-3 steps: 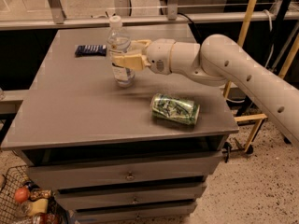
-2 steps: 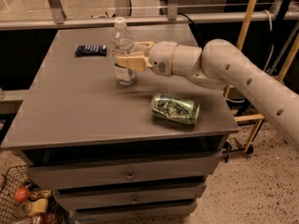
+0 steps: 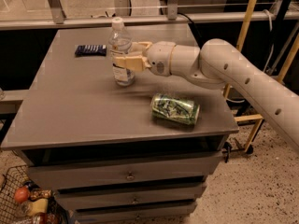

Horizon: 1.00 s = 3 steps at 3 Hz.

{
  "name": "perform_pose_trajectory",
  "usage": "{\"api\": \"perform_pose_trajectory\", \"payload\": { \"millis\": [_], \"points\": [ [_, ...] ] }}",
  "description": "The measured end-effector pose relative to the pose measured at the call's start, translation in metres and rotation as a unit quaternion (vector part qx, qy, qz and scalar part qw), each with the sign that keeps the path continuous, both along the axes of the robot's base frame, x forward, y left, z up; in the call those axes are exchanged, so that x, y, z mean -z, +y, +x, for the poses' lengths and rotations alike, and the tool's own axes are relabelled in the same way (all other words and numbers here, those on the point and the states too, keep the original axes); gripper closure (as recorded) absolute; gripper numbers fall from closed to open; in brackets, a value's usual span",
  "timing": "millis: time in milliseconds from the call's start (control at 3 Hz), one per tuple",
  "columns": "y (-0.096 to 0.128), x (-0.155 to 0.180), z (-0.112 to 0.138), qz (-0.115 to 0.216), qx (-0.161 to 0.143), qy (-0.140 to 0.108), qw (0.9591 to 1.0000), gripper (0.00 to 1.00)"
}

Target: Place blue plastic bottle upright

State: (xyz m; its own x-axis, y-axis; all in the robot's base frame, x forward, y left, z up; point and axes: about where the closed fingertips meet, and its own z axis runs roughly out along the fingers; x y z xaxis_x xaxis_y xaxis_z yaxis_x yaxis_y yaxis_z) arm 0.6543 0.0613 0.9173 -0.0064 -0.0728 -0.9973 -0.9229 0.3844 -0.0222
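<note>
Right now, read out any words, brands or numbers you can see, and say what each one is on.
No text can be read anywhere.
blue plastic bottle, upright with the gripper closed around its middle: label print too blurred to read.
green can, lying on its side: pattern only, no legible words.
dark blue packet, lying flat: pale print too small to read.

grey drawer cabinet [image 3: 163, 171] | speckled floor [image 3: 261, 190] | yellow frame [image 3: 247, 13] at right
</note>
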Motion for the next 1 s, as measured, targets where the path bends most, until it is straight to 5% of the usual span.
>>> {"api": "perform_pose_trajectory", "payload": {
  "millis": [667, 1000],
  "points": [
    [0.0054, -0.0006, -0.0016, 0.000, -0.004, 0.000, 1.0000, 0.12],
    [0.0077, -0.0008, -0.0023, 0.000, -0.006, 0.000, 1.0000, 0.00]
  ]
}}
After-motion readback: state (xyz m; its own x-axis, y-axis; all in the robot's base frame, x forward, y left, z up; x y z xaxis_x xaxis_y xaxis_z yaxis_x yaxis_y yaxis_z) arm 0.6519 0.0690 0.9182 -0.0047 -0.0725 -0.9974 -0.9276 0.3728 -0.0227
